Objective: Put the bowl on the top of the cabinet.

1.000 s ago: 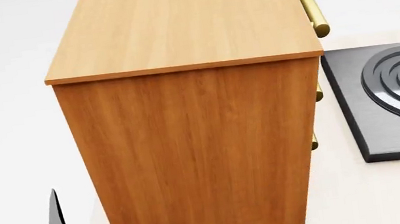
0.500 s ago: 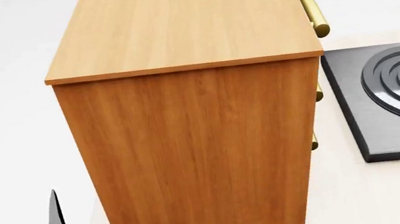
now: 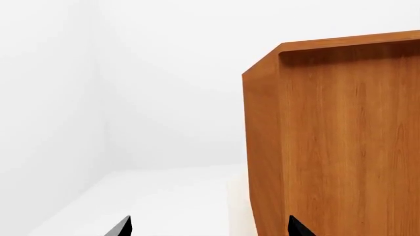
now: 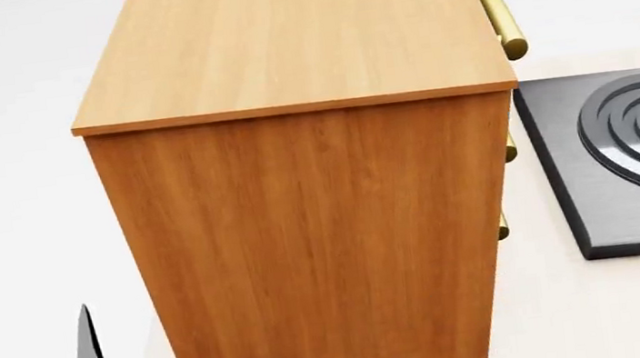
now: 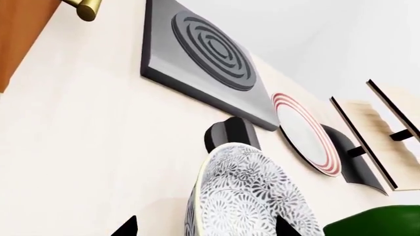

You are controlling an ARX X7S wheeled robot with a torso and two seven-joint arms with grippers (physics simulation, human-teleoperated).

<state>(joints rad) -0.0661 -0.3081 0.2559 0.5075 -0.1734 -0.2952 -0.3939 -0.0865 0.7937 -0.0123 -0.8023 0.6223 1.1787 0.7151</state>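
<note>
The bowl [image 5: 246,196], white with a dense grey leaf pattern, sits right in front of the right gripper [image 5: 206,227], between its two dark fingertips [image 5: 126,227], which are spread wide to either side of it. Whether they touch the bowl cannot be told. Beyond the bowl from this gripper lie a dark grey burner plate [image 5: 203,54] with raised rings and, beside it, a white plate [image 5: 305,132] with red rim rings. A pale wooden rack [image 5: 387,132] stands past the plate.

The cabinet [image 4: 309,189] stands ahead of the left gripper [image 3: 206,228], its wood-grain side close to one fingertip. This gripper's fingertips are set well apart with nothing between them. In the head view the cabinet's lighter top [image 4: 291,36] is bare, and brass handles jut from its right side.
</note>
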